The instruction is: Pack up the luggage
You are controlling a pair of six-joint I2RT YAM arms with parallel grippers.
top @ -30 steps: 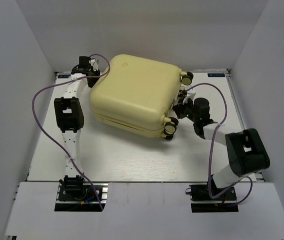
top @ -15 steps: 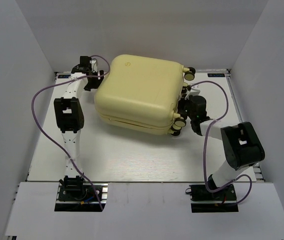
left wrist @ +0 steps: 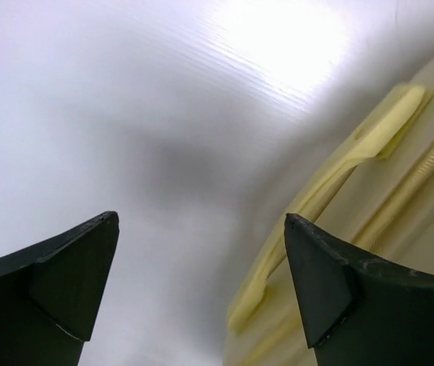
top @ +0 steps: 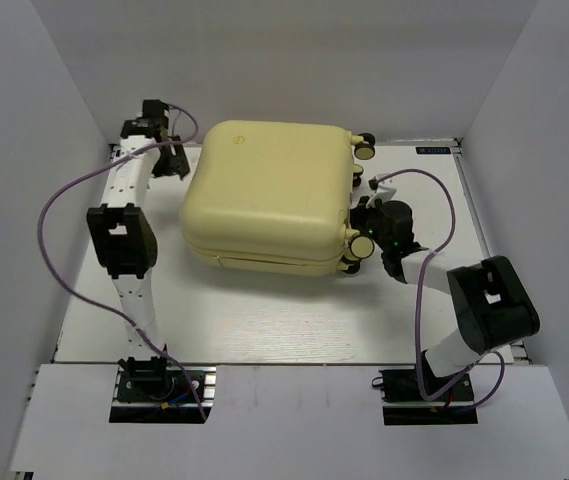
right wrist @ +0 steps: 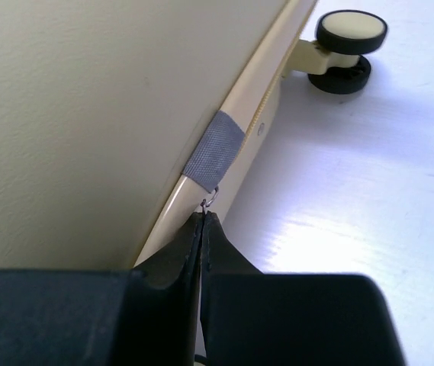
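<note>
The luggage (top: pixel 264 195), a big pale yellow hard-shell suitcase, lies closed on the white table (top: pixel 264 310). My left gripper (top: pixel 171 160) hovers just off its back left corner, open and holding nothing. In the left wrist view the open jaws (left wrist: pixel 201 219) frame bare table, with the luggage's side handle (left wrist: pixel 339 175) to the right. My right gripper (top: pixel 362 215) is at the wheel end. In the right wrist view it (right wrist: pixel 203 215) is shut on the small metal zipper pull (right wrist: pixel 209 201), which hangs below a grey fabric tab (right wrist: pixel 215 152) on the seam.
Cream wheels (top: pixel 364 148) stick out at the luggage's right end, one (right wrist: pixel 350 46) just beyond my right gripper. White walls (top: pixel 54 120) enclose the table on the left, back and right. Purple cables (top: pixel 54 230) loop off both arms.
My left gripper has opened and drawn back to the left, away from the luggage. The luggage has swung and slid left, and my right gripper has stayed at its wheel end, still shut.
</note>
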